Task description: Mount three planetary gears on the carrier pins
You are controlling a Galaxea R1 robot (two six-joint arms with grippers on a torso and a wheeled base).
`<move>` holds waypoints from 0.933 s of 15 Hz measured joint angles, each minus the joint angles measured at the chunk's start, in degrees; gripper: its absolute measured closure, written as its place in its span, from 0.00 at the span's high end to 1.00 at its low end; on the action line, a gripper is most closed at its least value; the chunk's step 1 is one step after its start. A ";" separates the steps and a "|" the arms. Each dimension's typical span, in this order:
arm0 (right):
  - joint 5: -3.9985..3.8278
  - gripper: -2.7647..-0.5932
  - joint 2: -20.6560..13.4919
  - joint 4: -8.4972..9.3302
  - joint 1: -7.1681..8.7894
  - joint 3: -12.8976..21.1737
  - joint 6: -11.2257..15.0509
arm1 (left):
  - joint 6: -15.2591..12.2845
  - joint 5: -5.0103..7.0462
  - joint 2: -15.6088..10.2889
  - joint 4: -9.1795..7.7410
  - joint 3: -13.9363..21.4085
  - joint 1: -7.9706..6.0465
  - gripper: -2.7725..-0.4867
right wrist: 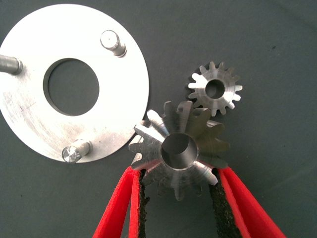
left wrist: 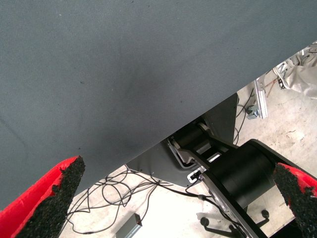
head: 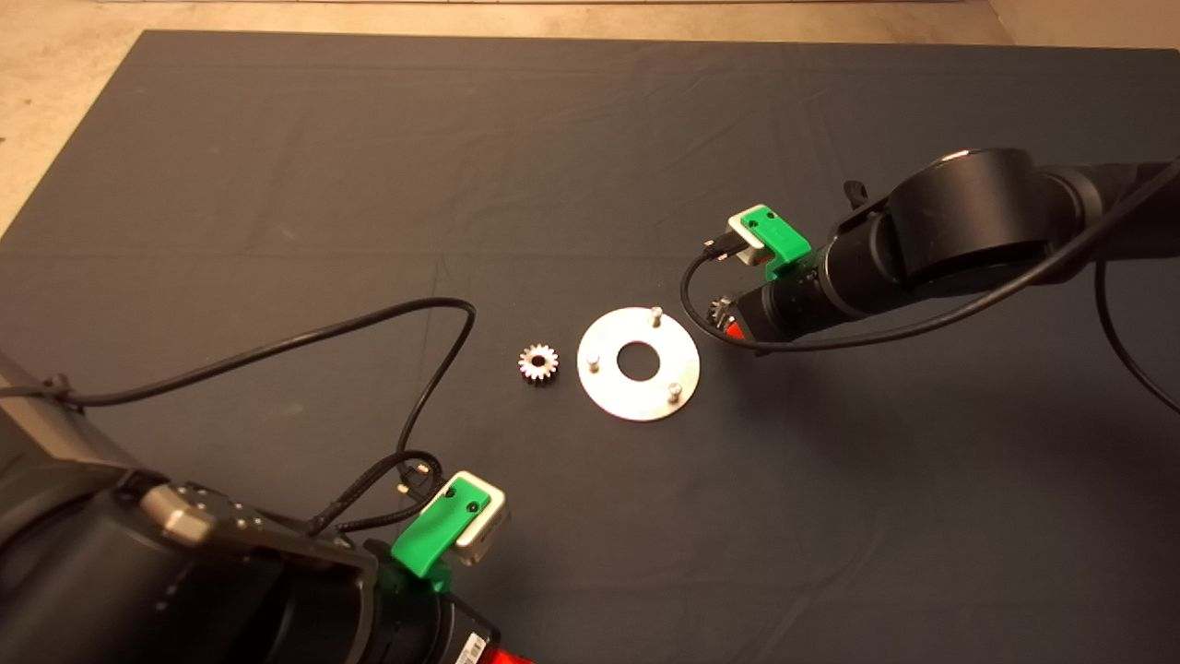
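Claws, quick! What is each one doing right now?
Right claw: closed on a small silver toothed metal gear, beside the flat round silver disc.
Left claw: open, holding nothing, parked at the mat's near edge.

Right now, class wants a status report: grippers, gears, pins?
Right gripper shut on a gear beside the disc. Left gripper open, parked. All three pins bare. Nothing blocking.

In the head view the right gripper (head: 728,318) is almost wholly hidden under its own arm and camera mount; only a red tip and a few teeth of the held gear (head: 719,309) show. The right wrist view cuts off the disc (right wrist: 119,124) and one pin (right wrist: 10,64). The left gripper (head: 502,657) is cut off at the near edge.
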 joint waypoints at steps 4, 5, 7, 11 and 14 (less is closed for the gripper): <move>-0.20 0.08 1.26 3.81 0.00 0.00 0.15 | -0.05 -0.02 0.10 0.00 0.00 0.00 1.00; -0.18 0.08 1.91 4.63 0.00 0.00 0.15 | -0.07 -0.05 0.23 0.00 0.00 0.02 1.00; -0.04 0.08 3.19 5.88 -0.02 0.00 0.15 | -0.07 -0.02 0.28 0.00 0.00 0.00 1.00; -0.15 0.08 4.89 6.30 -0.33 0.00 0.15 | -0.07 -0.02 0.38 0.00 0.00 0.00 1.00; -0.13 0.08 5.22 7.13 -0.63 0.02 0.15 | -0.09 0.00 0.34 -0.02 0.00 -0.02 1.00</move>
